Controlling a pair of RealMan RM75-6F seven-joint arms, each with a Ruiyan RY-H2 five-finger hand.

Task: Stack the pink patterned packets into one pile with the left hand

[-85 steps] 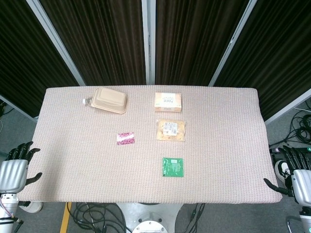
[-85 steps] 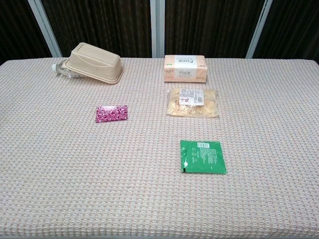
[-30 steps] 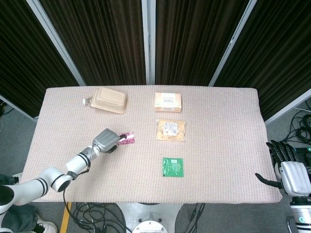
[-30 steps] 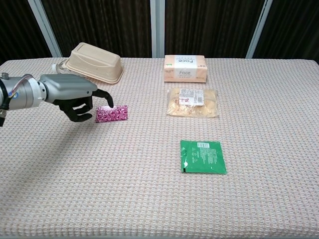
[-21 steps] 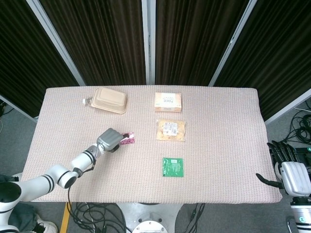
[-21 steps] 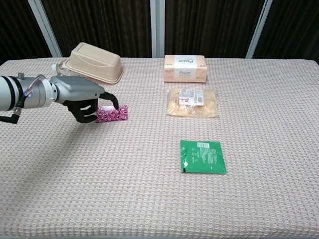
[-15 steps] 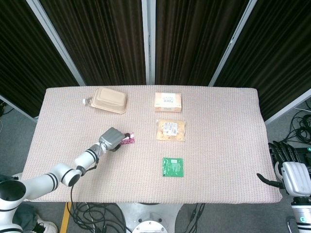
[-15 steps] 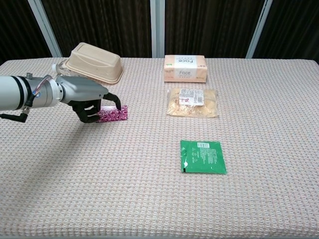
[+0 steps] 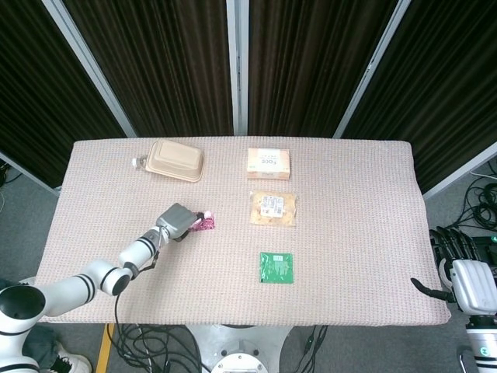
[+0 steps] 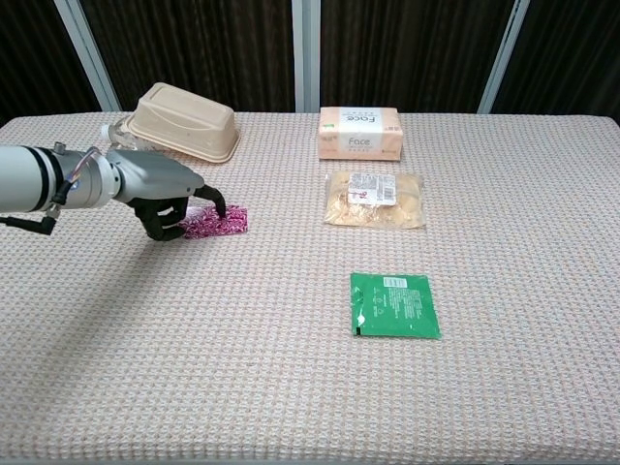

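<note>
Left hand (image 10: 163, 199) has moved onto pink packet (image 10: 221, 224), fingers (image 10: 215, 201) clamped on it.

The left hand (image 10: 165, 194) had a silver-grey back and black fingers (image 10: 215, 201); its arm was white with black bands.

The right hand (image 9: 466, 280) looked alike.
</note>
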